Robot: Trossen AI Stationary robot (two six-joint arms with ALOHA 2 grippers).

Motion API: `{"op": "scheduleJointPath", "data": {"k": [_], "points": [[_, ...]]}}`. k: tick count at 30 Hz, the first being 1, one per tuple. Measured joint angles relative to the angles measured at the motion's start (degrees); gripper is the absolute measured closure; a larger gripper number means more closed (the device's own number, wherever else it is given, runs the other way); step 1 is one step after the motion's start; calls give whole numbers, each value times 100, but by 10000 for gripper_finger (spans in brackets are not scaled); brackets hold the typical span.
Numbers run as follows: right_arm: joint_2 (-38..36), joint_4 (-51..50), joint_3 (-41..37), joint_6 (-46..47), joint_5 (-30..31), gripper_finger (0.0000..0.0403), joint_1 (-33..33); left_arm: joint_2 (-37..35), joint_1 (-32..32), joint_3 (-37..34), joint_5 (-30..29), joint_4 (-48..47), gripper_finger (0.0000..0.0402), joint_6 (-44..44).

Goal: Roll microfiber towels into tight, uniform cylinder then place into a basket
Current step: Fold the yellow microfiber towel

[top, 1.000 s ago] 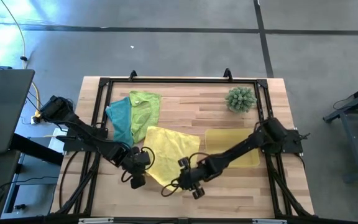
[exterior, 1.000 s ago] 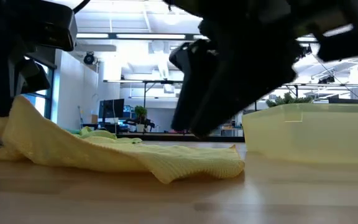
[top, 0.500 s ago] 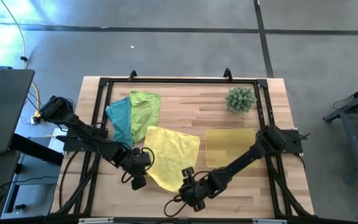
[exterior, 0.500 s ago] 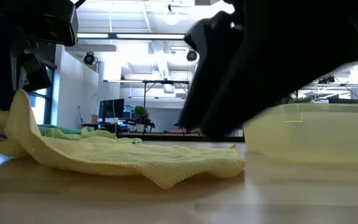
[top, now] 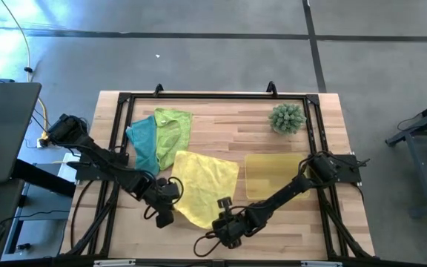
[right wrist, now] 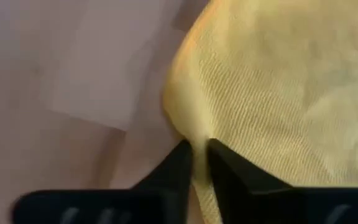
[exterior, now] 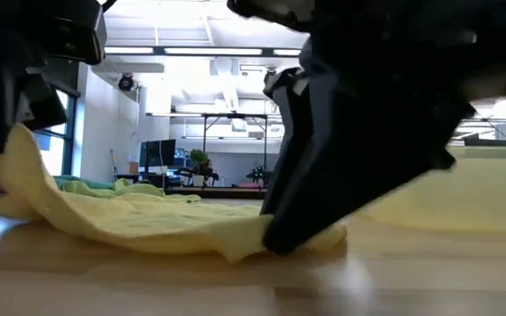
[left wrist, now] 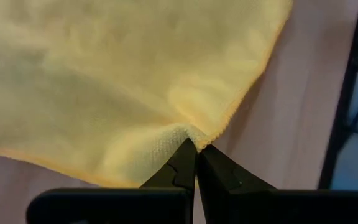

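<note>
On the pale wooden counter (top: 258,133), the left gripper (left wrist: 196,148) and right gripper (right wrist: 194,154), jaws clenched on neighbouring corners of the soft yellow microfiber towel (top: 202,182), should pull apart evenly to flatten it for rolling.

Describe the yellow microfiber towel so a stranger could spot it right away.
On the wooden table, look at the near-middle, left of the translucent yellow basket. The yellow microfiber towel lies spread there, the left gripper and the right gripper each pinching a near corner, unlike the bunched teal towel and green towel.
</note>
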Motion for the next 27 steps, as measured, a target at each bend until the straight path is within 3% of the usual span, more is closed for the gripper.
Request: {"op": "scheduleJointPath", "data": {"k": [2,12,18,23,27], "points": [[0,-30,73,-2,-180,393,0,0,-106,0,95,123,401,-254],[0,-783,972,-162,-920,399,0,0,-967,0,57,1203,401,-1120],[0,-1800,1390,-141,-924,401,0,38,-1304,0,-455,1241,401,-1881],[0,-1964,1406,33,-924,402,0,195,-1537,0,-357,1236,401,-2379],[0,-2188,1406,268,-748,402,0,353,-1476,0,-283,1203,401,-2299]]}}
